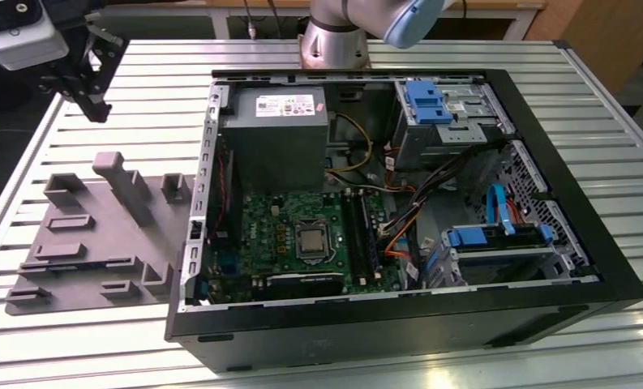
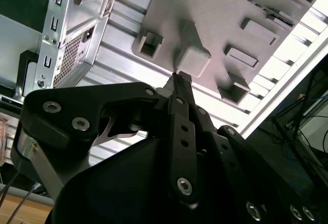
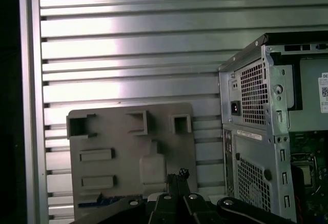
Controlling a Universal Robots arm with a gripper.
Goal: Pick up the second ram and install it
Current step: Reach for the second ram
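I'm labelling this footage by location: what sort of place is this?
Probably a robotics lab bench for computer assembly: an open computer case on a slotted metal table, a grey fixture tray beside it, a robot arm's base behind.

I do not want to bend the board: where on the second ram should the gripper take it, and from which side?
Probably at mid-length, pinching the two flat faces of the second ram, coming straight down. In the first wrist view it shows as a thin dark-blue strip in the grey holder, apparently standing on edge, so its top edge seems free.
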